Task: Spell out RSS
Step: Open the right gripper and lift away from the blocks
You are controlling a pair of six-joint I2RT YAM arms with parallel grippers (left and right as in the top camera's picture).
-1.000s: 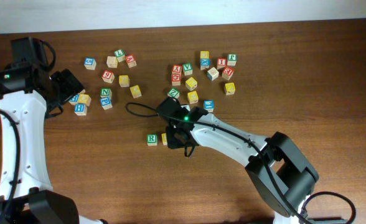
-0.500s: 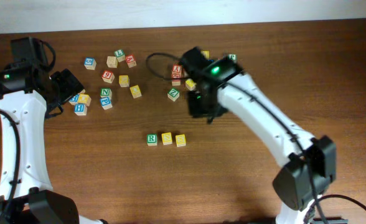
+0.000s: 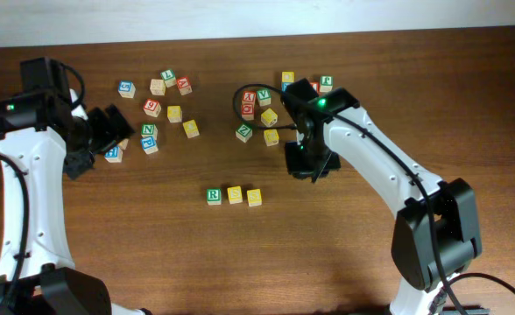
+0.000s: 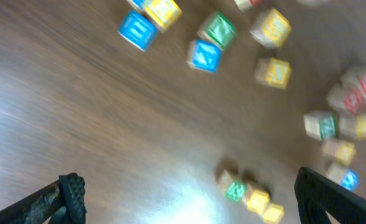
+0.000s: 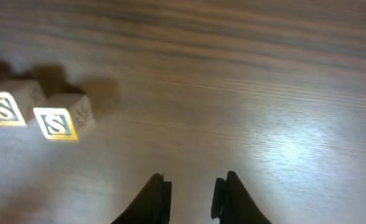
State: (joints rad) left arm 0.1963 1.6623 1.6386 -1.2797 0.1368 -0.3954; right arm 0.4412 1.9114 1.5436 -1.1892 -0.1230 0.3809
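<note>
Three cubes, task set: R [image 3: 214,196], first S [image 3: 235,194], second S [image 3: 254,197].
- Position: one straight row on the table [image 3: 468,105], near its middle, side by side, close or touching; too small to tell which. Reads R-S-S from the robot's left to its right. Letter faces up.
- Long axis: left to right across the table.
- Status (judgement): the word stands complete; no further placing looks needed.

Two grippers.
- Right gripper [image 3: 308,164]: jaws narrow, a slim gap between them, nothing held. Hovers beyond the row's right end, on the far side; second S is its nearest cube, apart from it. The wrist view shows both S cubes off to the fingers' left.
- Left gripper [image 3: 110,129]: jaws wide, empty. Well apart from the row, at the left cluster.
- Nearer arm: right.

Many loose cubes [image 3: 270,116], two clusters on the far side, not needed.

Coming move (judgement): withdrawal only. The row lies left of and nearer than the right gripper, so any retreat must pass clear of second S.
</note>
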